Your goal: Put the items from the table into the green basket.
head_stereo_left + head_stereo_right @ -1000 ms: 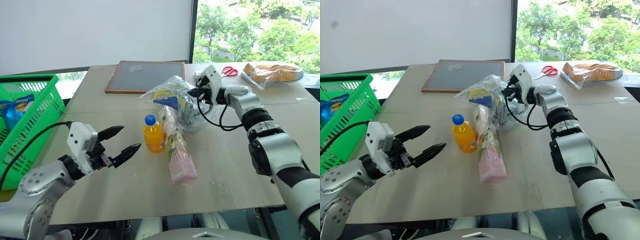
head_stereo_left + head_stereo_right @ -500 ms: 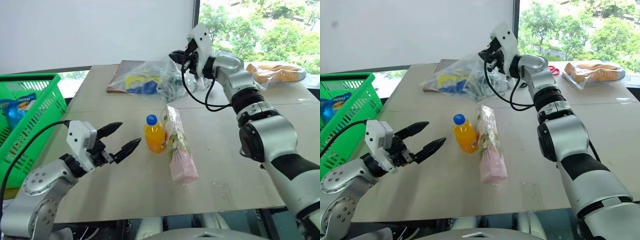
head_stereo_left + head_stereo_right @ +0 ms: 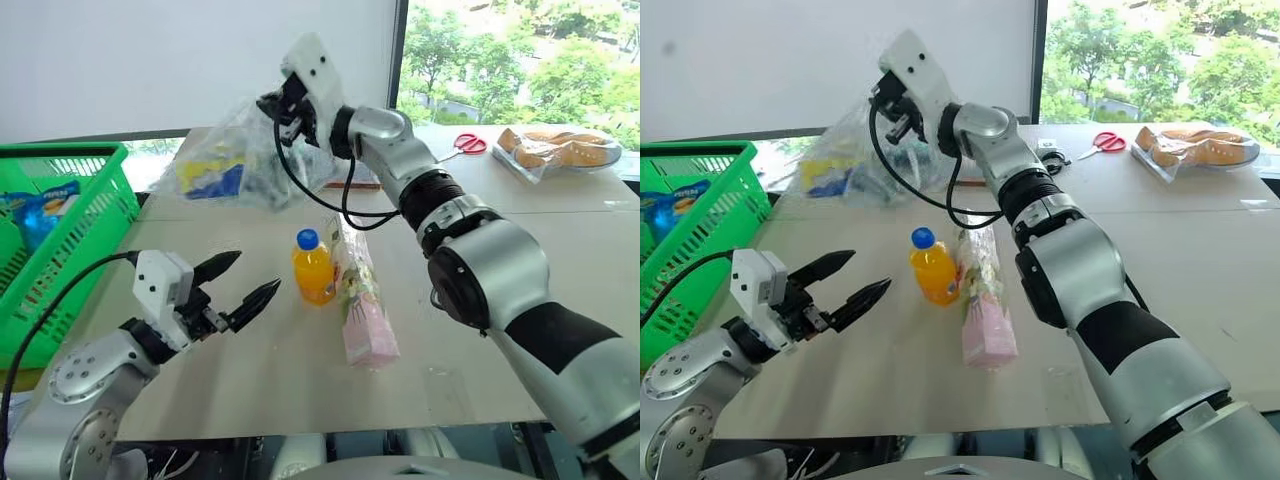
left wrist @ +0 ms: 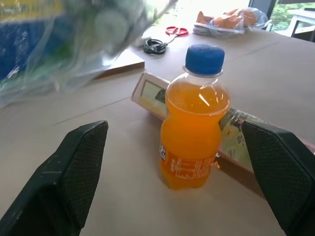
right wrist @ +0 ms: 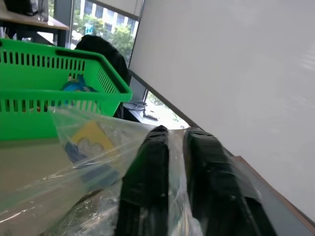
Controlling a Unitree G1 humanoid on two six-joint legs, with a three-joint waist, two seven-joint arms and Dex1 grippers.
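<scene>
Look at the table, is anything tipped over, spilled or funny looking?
Nothing is spilled. The bottle stands upright with its cap on, and the packet lies flat beside it on the table. The one odd sight is the bag, dangling in the air from the right gripper instead of lying down.
</scene>
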